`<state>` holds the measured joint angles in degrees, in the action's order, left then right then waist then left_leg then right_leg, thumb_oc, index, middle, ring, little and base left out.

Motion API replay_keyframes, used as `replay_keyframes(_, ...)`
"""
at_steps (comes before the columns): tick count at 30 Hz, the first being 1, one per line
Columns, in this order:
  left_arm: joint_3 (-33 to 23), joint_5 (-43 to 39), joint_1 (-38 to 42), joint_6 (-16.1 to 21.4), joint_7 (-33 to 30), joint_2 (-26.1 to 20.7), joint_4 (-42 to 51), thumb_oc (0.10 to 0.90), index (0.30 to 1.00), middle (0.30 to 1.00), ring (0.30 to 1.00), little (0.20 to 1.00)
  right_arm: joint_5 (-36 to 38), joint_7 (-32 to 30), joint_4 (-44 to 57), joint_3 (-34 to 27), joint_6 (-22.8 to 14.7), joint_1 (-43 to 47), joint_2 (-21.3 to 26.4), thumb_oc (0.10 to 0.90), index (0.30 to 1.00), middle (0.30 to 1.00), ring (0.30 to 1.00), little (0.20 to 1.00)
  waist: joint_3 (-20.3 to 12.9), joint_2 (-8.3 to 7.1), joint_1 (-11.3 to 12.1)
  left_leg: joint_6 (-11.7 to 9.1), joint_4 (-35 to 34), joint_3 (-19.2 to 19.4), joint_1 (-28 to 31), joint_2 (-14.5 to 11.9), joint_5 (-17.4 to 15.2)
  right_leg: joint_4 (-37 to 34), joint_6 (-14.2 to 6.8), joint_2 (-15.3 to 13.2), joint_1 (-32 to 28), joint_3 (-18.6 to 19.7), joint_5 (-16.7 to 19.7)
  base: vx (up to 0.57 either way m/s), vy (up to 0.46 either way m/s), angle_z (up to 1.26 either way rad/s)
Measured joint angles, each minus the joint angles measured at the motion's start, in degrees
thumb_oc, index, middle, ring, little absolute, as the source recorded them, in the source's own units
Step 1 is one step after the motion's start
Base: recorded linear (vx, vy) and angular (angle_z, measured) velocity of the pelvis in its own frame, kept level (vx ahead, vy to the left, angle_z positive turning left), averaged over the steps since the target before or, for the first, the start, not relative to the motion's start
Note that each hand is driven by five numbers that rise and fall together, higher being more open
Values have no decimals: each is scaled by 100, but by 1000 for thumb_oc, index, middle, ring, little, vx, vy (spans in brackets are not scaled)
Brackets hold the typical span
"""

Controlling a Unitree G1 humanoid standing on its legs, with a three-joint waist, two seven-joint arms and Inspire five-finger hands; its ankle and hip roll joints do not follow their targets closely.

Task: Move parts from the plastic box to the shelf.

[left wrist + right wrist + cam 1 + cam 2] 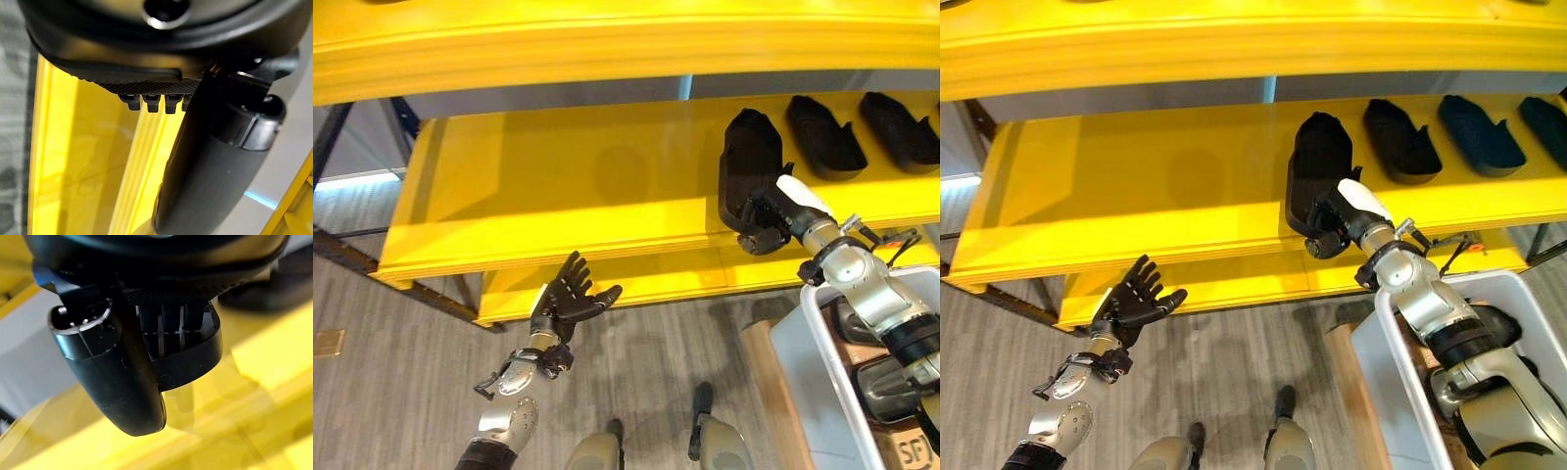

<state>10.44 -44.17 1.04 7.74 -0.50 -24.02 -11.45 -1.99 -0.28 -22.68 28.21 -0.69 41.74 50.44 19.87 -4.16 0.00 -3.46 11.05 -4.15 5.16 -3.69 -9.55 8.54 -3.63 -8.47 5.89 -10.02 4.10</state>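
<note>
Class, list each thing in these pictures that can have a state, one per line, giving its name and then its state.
Right hand: fingers curled round the black part, at the shelf's front edge.
Left hand: open, fingers spread, holding nothing, in front of the shelf.
Black part: gripped, held above the yellow shelf.
Other black parts: lying in a row on the shelf.
Yellow shelf: partly filled on the right.
Plastic box: open-topped.

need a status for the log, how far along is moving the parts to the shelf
Done: three black parts lie on the yellow shelf. In hand: the right hand grips a fourth part at the shelf. Left: more parts sit in the box. The left hand is open.
</note>
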Motion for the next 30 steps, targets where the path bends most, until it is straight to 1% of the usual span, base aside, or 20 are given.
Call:
replay_keyframes(2,17,0,19,-6,1,31,87,900,1000,1000,1000,1000,7,-12,0,-96,0,214,101,400,300,300,300,300,-45,3,-143,-28,-67,39,-51,-127,14,195,81,111,185,-6,-97,118,-97,-16)
replay_keyframes(4,86,0,84,-27,4,65,96,900,1000,1000,1000,1000,31,-53,-2,-228,12,220,163,400,300,300,300,300,-45,3,-177,-127,-67,58,-41,-164,75,285,116,107,219,9,-160,162,-128,-9)
replay_keyframes(7,46,0,98,-27,-7,48,121,900,1000,1000,1000,1000,51,-51,-2,-228,32,218,261,400,300,300,300,300,-69,10,-266,-143,-148,-13,10,-135,80,480,92,43,244,-25,-309,129,-115,11)
replay_keyframes(11,-16,0,87,-24,-23,46,132,900,1000,1000,1000,1000,50,-40,25,-194,26,228,267,400,300,300,300,300,-130,9,-259,-154,-189,-80,-27,-132,72,662,91,15,362,-23,-425,97,-139,13)
replay_keyframes(12,-17,-1,53,-24,-22,52,135,900,1000,1000,1000,1000,51,-34,39,-194,1,233,267,400,300,300,300,300,-162,14,-211,-176,-166,-86,-57,-149,81,686,85,67,371,-35,-492,-14,-256,15)
replay_keyframes(13,-46,-1,49,-26,-18,62,125,900,1000,1000,1000,1000,53,-31,34,-175,0,251,274,400,300,300,300,300,-162,-10,-121,-293,222,-86,-236,-100,12,750,155,106,377,-34,-604,-92,-249,10)
replay_keyframes(14,-109,-2,61,-20,-18,60,127,900,1000,1000,1000,1000,104,-36,-47,3,11,381,286,400,300,300,300,300,-158,-88,-39,-389,1316,-160,-839,-12,-45,819,296,92,457,-17,-609,-80,-125,-13)
replay_keyframes(15,-135,-21,35,-15,-48,70,117,900,1000,1000,1000,1000,150,-22,-54,286,13,559,350,400,300,300,300,300,-166,-147,219,-483,2592,-327,-1603,27,381,711,354,84,457,-1,-479,6,-65,-19)
replay_keyframes(16,-121,-27,-6,-16,-70,55,101,900,1000,1000,1000,1000,208,-21,-9,295,-20,551,323,400,300,300,300,300,-174,-201,317,-418,2849,-327,-1761,-40,547,634,365,36,385,-10,-455,90,18,13)
replay_keyframes(17,-70,-43,-33,-24,-74,41,95,900,1000,1000,1000,1000,232,-31,8,293,-56,532,315,400,300,300,300,300,-195,-188,269,-268,2608,-136,-1845,-302,297,524,393,15,300,-226,-467,113,109,75)
replay_keyframes(18,-58,-44,-24,-21,-62,29,111,900,1000,1000,1000,1000,269,-39,12,280,-81,538,334,400,300,300,300,300,-201,-192,158,-247,2026,60,-1881,-697,273,477,478,28,241,-470,-556,96,76,107)
replay_keyframes(19,-46,-43,6,-21,-45,25,112,900,1000,1000,1000,1000,269,-81,16,219,-84,507,332,400,300,300,300,300,-202,-192,122,-318,1277,259,-1888,-1116,374,484,452,39,248,-618,-636,143,174,116)
replay_keyframes(20,57,-45,84,-23,-54,31,101,900,1000,1000,1000,1000,270,-153,27,7,-89,369,308,400,300,300,300,300,-194,-167,87,-489,-204,716,-1806,-1839,767,550,475,119,290,-760,-686,147,188,81)
replay_keyframes(21,156,-45,74,-33,-67,39,75,900,1000,1000,1000,1000,268,-167,36,-55,-90,280,260,400,300,300,300,300,-195,-146,173,-541,-546,708,-1761,-2057,894,626,433,104,319,-765,-702,202,316,40)
replay_keyframes(22,235,-46,2,-34,-89,39,76,900,1000,1000,1000,1000,268,-168,94,-87,-90,187,209,400,300,300,300,300,-204,-127,226,-550,-599,717,-1636,-2146,961,726,375,60,331,-714,-767,151,243,-13)
replay_keyframes(23,333,-44,-97,-41,-106,21,29,900,1000,1000,1000,1000,243,-170,205,-121,-84,77,34,400,300,300,300,300,-218,-60,235,-536,-462,635,-1444,-1944,973,798,189,-39,312,-554,-786,158,214,-42)
replay_keyframes(24,350,-44,-136,-86,-109,37,5,900,1000,1000,1000,1000,240,-168,244,-188,-80,47,-173,400,300,300,300,300,-246,18,188,-506,-495,535,-1159,-1561,984,739,85,-162,310,-436,-700,184,241,-43)
replay_keyframes(25,310,-44,-124,-142,-59,84,112,900,1000,1000,1000,1000,211,-171,542,-249,-53,-241,-23,400,300,300,300,300,-332,294,109,-703,-642,581,-986,-1198,1199,634,-139,-306,303,-378,-473,164,230,-28)
replay_keyframes(27,277,-45,-6,-136,-41,-91,129,900,1000,1000,1000,1000,201,-132,654,-248,-27,-530,75,400,300,300,300,300,-347,113,134,-499,-303,663,-1105,-764,1037,412,-307,-686,191,-284,-317,106,183,6)
replay_keyframes(30,245,-44,65,-126,-40,-271,136,900,1000,1000,1000,1000,199,-130,635,-245,-20,-558,65,400,300,300,300,300,-354,119,202,-278,215,740,-1274,-481,694,124,-318,-914,25,-183,-135,62,104,3)
